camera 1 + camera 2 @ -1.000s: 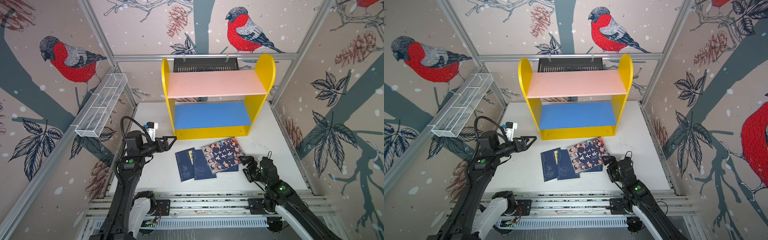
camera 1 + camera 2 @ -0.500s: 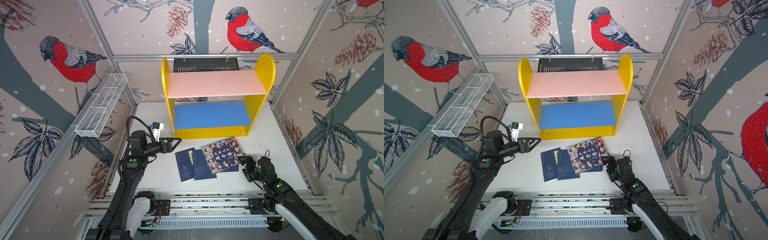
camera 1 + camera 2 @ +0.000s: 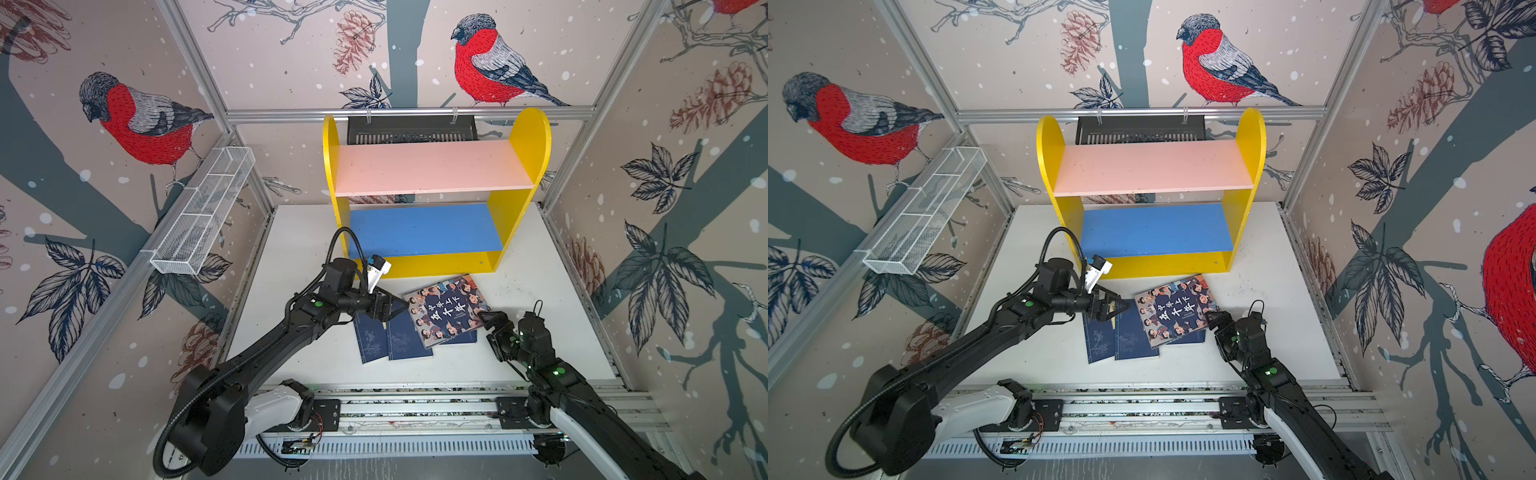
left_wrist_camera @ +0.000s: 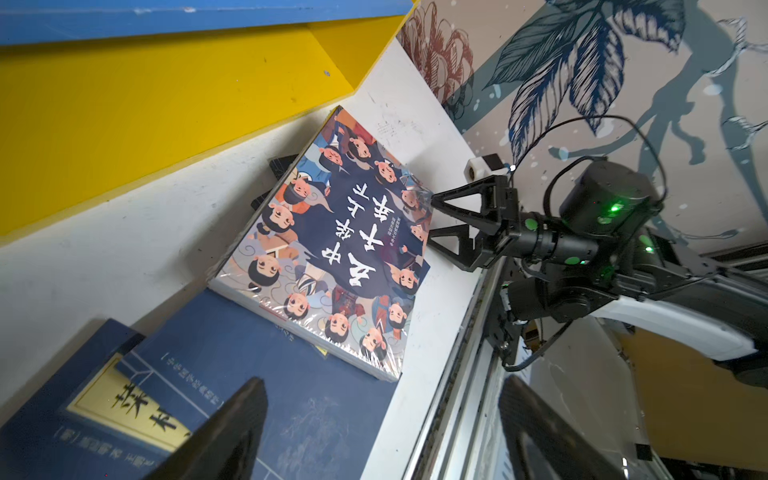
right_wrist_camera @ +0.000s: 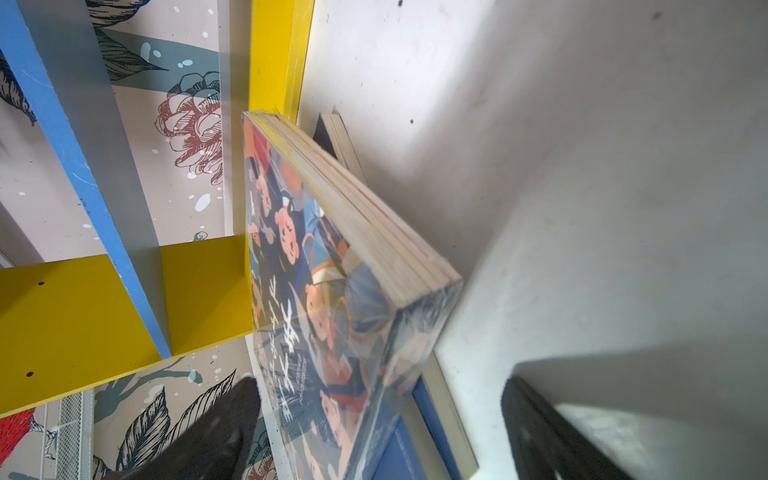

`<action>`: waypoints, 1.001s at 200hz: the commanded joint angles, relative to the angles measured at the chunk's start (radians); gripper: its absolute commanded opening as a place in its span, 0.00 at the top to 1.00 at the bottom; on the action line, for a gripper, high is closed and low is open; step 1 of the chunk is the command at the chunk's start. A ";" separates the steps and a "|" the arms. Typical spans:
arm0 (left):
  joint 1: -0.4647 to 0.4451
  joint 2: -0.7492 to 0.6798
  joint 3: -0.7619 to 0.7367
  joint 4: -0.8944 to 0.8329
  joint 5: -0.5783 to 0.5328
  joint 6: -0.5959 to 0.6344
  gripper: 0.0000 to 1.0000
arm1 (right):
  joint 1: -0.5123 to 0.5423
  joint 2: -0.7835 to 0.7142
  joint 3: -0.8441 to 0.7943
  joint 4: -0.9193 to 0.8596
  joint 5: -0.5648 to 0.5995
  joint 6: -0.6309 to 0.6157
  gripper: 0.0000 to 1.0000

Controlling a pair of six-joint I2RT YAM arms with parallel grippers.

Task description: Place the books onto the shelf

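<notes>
Shelf (image 3: 432, 266) is standing at the middle of the tabletop's (image 3: 299, 249) far edge, pink board (image 3: 432, 168) sitting above blue board (image 3: 424, 228). Books are lying flat in a loose cluster just in front of it, toward the near edge, none on either board yet. Navy books (image 3: 395, 340) are lying side by side on the left of the cluster. Picture book (image 3: 446, 309), with faces and white characters on its cover, is resting slantwise on top, and more navy corners are peeking out from under it. Left pincer (image 3: 386, 309) is hovering over the far end of the navy books, jaws standing wide and gripping nothing. In the left wrist view its fingers (image 4: 224, 436) are to the right of a yellow title label (image 4: 124, 409). Right pincer (image 3: 484, 318) is reaching in low from the right-edge side. Its jaws are spread and straddling the picture book's right-hand corner, with gaps showing on both sides, so it is not clamping.
</notes>
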 commanded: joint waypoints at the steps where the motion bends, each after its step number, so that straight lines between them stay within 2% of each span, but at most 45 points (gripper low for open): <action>1: -0.071 0.066 0.032 0.098 -0.157 0.089 0.16 | -0.004 0.001 -0.025 -0.166 0.031 -0.028 0.08; 35: -0.140 0.117 -0.008 0.260 -0.335 0.113 0.18 | -0.006 -0.005 -0.041 -0.134 0.016 -0.032 0.09; 63: -0.181 0.193 -0.008 0.301 -0.478 0.137 0.19 | -0.007 -0.003 -0.035 -0.135 0.016 -0.052 0.09; 84: -0.190 0.256 -0.001 0.325 -0.534 0.122 0.19 | -0.011 -0.003 -0.031 -0.131 0.016 -0.061 0.09; 114: -0.192 0.330 0.019 0.374 -0.559 0.127 0.19 | -0.018 0.002 -0.033 -0.112 0.018 -0.066 0.09; 143: -0.192 0.370 0.018 0.429 -0.511 0.113 0.19 | -0.025 0.020 -0.029 -0.092 0.011 -0.079 0.09; 200: -0.192 0.470 0.072 0.404 -0.501 0.083 0.19 | -0.040 0.053 -0.024 -0.064 -0.002 -0.105 0.09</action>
